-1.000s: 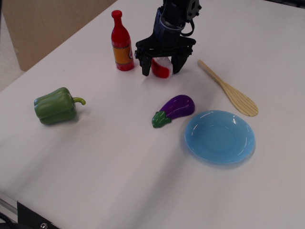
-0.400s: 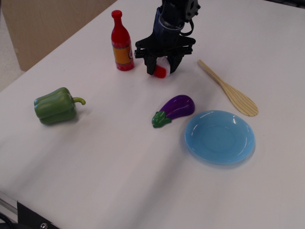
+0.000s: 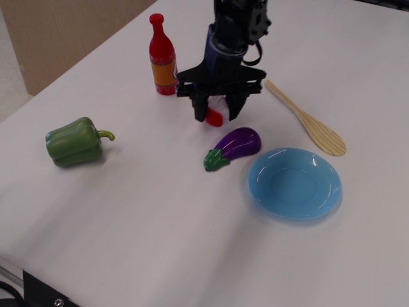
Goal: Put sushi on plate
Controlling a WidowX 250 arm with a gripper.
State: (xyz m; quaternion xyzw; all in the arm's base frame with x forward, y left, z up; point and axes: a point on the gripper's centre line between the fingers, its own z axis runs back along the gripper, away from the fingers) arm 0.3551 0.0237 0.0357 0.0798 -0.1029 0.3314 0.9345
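Observation:
My gripper (image 3: 216, 112) is shut on the sushi (image 3: 215, 117), a small white piece with a red topping, and holds it a little above the table, just beyond the purple eggplant (image 3: 235, 146). Both the white and the red part of the sushi show between the black fingers (image 3: 199, 109). The light-blue plate (image 3: 294, 183) lies on the table to the lower right of the gripper, past the eggplant, with nothing on it.
A red bottle (image 3: 163, 57) with an orange label stands left of the gripper. A wooden spoon (image 3: 308, 120) lies to the right, above the plate. A green bell pepper (image 3: 77, 142) lies at the far left. The white table fills the view.
The gripper closed on the sushi, lifted it off the table and moved it toward the front, closer to the eggplant.

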